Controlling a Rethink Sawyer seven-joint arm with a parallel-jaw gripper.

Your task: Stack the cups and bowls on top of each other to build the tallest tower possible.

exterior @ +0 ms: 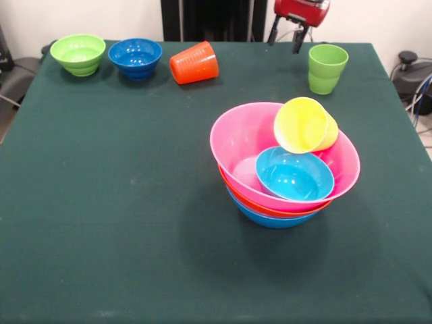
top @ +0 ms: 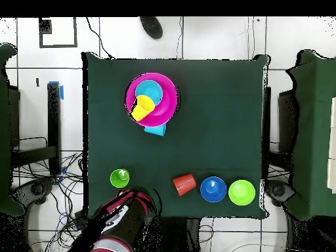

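Note:
The tower (exterior: pixel 283 169) is a pink bowl (exterior: pixel 236 138) nested in an orange bowl (exterior: pixel 270 208) and a blue bowl (exterior: pixel 270 220). A small cyan bowl (exterior: pixel 294 174) sits inside the pink one. The yellow cup (exterior: pixel 305 125) lies tilted, mouth towards the camera, on the cyan bowl and the pink bowl's far rim. The tower also shows in the overhead view (top: pixel 152 98). The light green cup (exterior: pixel 327 67) stands upright at the table's far right. The orange ribbed cup (exterior: pixel 194 63) lies on its side. My gripper (exterior: pixel 285 39) hangs open and empty at the far edge, just left of the green cup (top: pixel 119 177).
A small dark blue bowl (exterior: pixel 135 57) and a small light green bowl (exterior: pixel 78 54) stand upright at the far left, next to the orange cup. The green table cloth (exterior: pixel 101 202) covers the whole table. Cables and equipment lie beyond the table's right edge (exterior: pixel 412 74).

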